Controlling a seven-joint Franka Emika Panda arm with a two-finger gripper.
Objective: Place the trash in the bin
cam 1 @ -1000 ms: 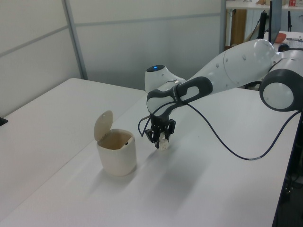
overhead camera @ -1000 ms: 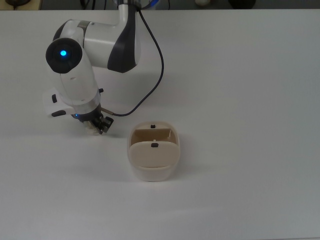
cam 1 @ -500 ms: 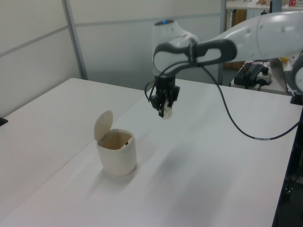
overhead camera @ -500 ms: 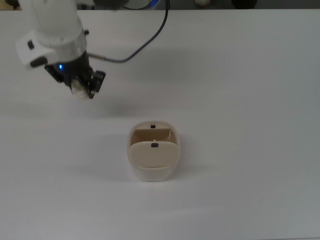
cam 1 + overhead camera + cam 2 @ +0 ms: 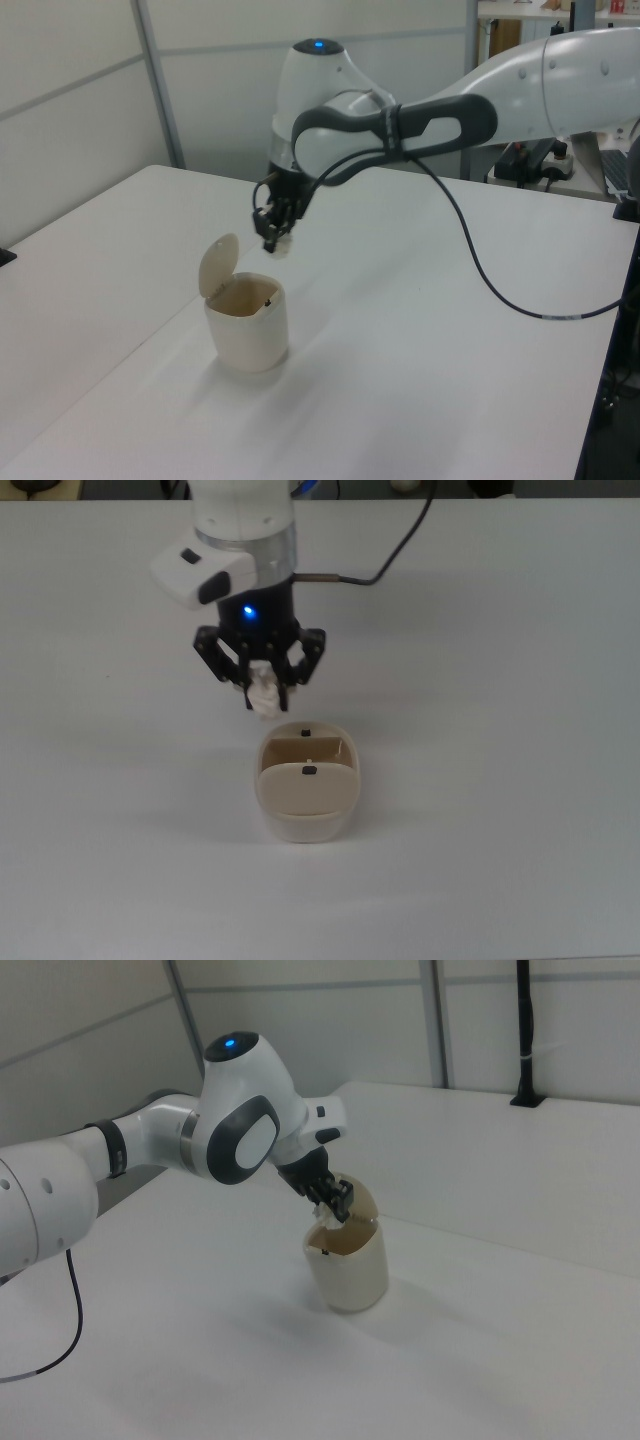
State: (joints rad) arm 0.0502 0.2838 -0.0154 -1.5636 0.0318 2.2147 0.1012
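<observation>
The gripper [image 5: 262,687] pinches the trash [image 5: 264,697] in the air, seemingly just short of the bin [image 5: 307,825] mouth — let go here, it could strike the rim or raised flap — and bounce onto the table [image 5: 500,680].

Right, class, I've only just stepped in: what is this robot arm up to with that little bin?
The arm's black two-finger gripper is shut on a small crumpled off-white paper wad, held in the air near the open mouth of the small cream-beige plastic bin. The bin's swing-flap lid stands tipped up. The wad is not yet released.
</observation>
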